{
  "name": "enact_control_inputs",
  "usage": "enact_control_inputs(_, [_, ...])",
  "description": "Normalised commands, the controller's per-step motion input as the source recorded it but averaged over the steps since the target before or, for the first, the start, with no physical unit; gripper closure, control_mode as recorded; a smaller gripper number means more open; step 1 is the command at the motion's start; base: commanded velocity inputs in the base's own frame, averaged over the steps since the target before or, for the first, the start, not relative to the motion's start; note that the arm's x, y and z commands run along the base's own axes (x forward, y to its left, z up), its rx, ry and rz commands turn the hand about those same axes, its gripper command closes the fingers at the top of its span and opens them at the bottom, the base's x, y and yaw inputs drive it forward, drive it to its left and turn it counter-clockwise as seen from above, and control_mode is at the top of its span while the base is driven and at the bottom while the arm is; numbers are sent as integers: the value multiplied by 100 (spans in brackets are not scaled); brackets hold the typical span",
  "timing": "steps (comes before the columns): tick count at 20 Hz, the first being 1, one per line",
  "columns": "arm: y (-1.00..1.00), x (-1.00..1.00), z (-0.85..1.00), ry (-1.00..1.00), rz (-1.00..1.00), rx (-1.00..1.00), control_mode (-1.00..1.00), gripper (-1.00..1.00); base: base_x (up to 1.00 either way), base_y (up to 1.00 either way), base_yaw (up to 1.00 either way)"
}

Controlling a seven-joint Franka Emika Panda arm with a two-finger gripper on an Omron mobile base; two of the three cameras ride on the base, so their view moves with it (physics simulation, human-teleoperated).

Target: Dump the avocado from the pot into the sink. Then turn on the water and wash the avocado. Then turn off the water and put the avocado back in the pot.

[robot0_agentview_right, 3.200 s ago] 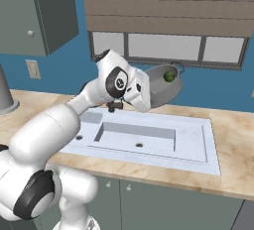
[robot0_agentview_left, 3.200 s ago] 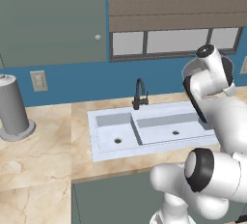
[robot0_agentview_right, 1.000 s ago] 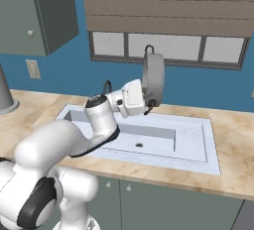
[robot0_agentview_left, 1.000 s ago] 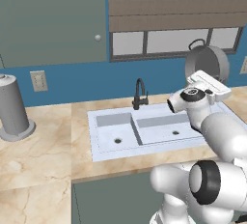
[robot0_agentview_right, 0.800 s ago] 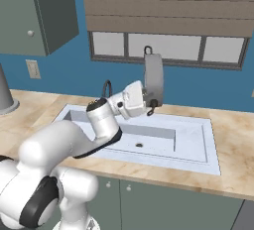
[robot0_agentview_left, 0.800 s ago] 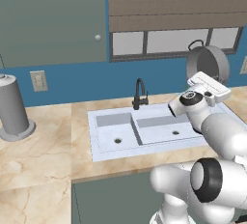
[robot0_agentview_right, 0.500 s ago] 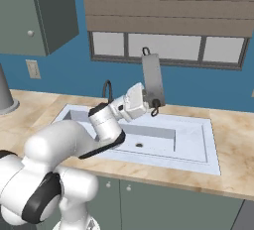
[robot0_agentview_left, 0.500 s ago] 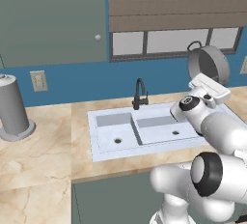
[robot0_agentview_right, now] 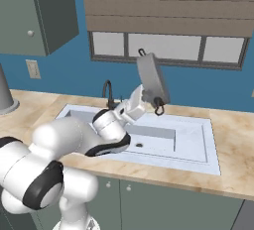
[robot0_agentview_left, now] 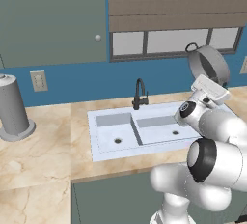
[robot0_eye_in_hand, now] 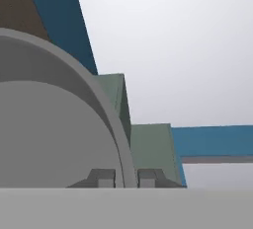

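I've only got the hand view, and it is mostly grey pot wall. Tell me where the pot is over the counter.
Observer: The pot is up in the air above the right side of the sink, tipped onto its edge.
Operator: Give me the way its mouth faces.
Observer: In the left base view its open side faces left, toward the faucet.
Operator: Now report the handles.
Observer: One loop handle points up. The other hangs at the bottom, right beside the gripper, which is shut on the lower rim.
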Motion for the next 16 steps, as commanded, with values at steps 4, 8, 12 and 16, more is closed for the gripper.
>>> enact_control_inputs(4, [11,0,17,-3,-9,-15,-100,100,0,0,0])
enact_control_inputs(8, [15,-4,33,-6,-9,-11,-100,100,0,0,0])
enact_control_inputs(12, [19,-7,35,-6,-8,-10,-100,100,0,0,0])
enact_control_inputs(16, [24,-3,17,-3,-8,-11,-100,100,0,0,0])
